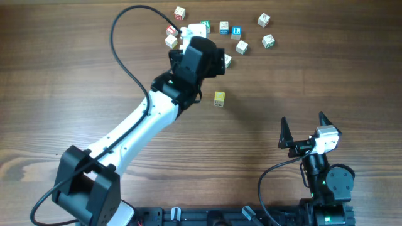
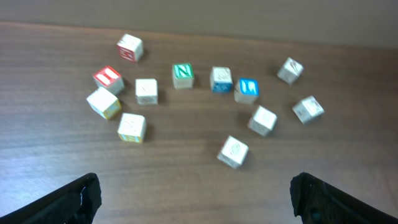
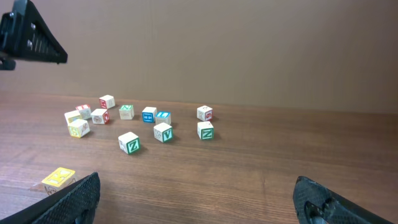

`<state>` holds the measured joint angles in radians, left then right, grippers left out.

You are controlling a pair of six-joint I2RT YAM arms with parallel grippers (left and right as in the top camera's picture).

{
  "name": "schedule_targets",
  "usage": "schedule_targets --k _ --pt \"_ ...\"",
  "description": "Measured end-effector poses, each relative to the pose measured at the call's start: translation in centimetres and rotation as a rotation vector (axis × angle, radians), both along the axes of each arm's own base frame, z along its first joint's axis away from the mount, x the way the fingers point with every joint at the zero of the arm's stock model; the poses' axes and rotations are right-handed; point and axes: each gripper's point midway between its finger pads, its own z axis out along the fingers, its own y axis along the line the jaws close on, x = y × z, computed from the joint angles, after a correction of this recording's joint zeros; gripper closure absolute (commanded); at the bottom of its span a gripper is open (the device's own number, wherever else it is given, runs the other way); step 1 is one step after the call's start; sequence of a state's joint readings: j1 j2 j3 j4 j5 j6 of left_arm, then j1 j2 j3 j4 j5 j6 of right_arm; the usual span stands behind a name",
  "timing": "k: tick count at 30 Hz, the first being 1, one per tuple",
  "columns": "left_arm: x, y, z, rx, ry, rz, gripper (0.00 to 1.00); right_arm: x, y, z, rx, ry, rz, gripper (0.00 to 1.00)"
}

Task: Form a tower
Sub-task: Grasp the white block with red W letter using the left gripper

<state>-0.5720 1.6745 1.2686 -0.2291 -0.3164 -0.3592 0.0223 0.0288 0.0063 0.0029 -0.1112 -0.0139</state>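
No tower shows in any view; the small pale letter cubes all lie singly on the wooden table. A loose cluster (image 1: 224, 27) sits at the far middle, and one yellow cube (image 1: 218, 98) lies apart nearer the centre. My left gripper (image 1: 210, 51) hovers over the cluster's near edge. In the left wrist view it (image 2: 196, 190) is open and empty, with a pale cube (image 2: 233, 152) just beyond the fingertips and red (image 2: 108, 78), green (image 2: 183, 75) and blue (image 2: 247, 90) cubes farther off. My right gripper (image 1: 303, 122) stands open and empty at the near right, far from the cubes.
The left arm (image 1: 135, 129) stretches diagonally from the near left base to the cluster, its black cable (image 1: 122, 47) looping above. In the right wrist view the yellow cube (image 3: 58, 177) lies by the left finger, and bare wood spreads between the fingers (image 3: 78, 199).
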Motion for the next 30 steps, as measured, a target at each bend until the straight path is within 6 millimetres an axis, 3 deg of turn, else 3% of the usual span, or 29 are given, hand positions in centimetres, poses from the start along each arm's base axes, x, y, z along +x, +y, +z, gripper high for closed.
schedule_targets --k 3,6,14,16,19,20,21,22,26,28,30 --pt "1.3 1.4 1.7 -0.031 -0.057 0.037 0.00 0.0 0.0 0.0 0.000 0.000 0.000 0.00" --pt "2.0 2.1 5.2 -0.062 -0.155 0.041 0.00 0.0 0.0 0.0 0.000 0.000 0.000 0.00" --pt "3.9 0.2 15.9 -0.166 -0.521 -0.063 0.00 0.0 0.0 -0.1 0.000 0.003 0.000 0.00" --pt "4.6 1.0 16.9 -0.171 -0.562 -0.049 0.00 0.0 0.0 -0.1 0.000 0.003 0.000 0.00" --pt "6.7 2.5 14.5 -0.132 -0.512 -0.022 0.00 0.0 0.0 -0.1 0.000 0.003 0.000 0.00" --pt "7.8 2.9 11.8 -0.106 -0.452 -0.022 0.00 0.0 0.0 -0.1 0.000 0.003 0.000 0.00" --pt "8.3 3.1 10.2 -0.094 -0.419 -0.023 0.00 0.0 0.0 -0.1 0.000 0.003 0.000 0.00" --pt "9.3 3.3 7.1 -0.072 -0.358 -0.023 0.00 0.0 0.0 -0.1 0.000 0.003 0.000 0.00" --pt "10.9 3.3 -1.6 -0.015 -0.200 -0.027 0.00 0.0 0.0 -0.1 0.000 0.003 0.000 0.00" --pt "11.2 3.5 -5.5 0.009 -0.132 -0.026 0.00 0.0 0.0 -0.1 0.000 0.003 0.000 0.01" --pt "11.4 3.9 -7.9 0.026 -0.087 -0.019 0.00 0.0 0.0 -0.1 0.000 0.003 0.000 0.00"
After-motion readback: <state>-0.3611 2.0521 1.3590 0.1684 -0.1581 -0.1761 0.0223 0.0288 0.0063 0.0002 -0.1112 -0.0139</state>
